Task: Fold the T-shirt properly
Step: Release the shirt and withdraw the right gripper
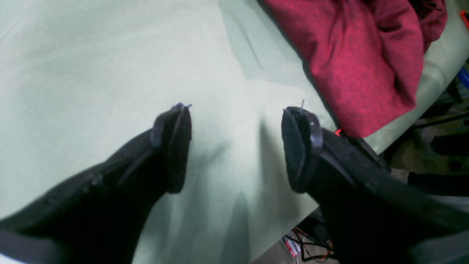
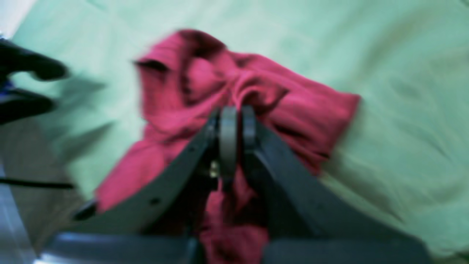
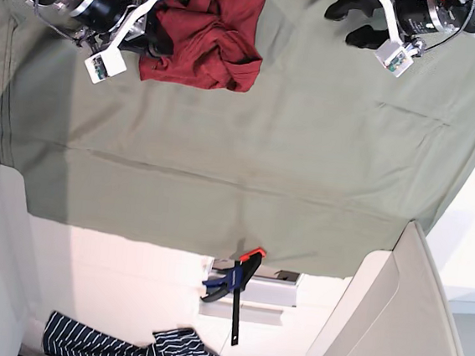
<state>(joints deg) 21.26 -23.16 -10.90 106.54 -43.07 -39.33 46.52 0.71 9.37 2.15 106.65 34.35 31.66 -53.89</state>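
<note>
Barely begun — T-shirt (image 3: 203, 32) lies crumpled at a corner of the green-covered counter (image 3: 247, 162), nothing flattened or folded. Right pincer (image 2: 233, 121) clenched on a bunch of its fabric; left pincer (image 1: 236, 146) released, over bare cloth beside it.

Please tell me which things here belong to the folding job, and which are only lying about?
Belong to the job:
- T-shirt, crumpled
- right pincer, shut on it
- left pincer, open

Lying about:
- striped garment
- clamp
- green cloth sheet, underneath
</note>
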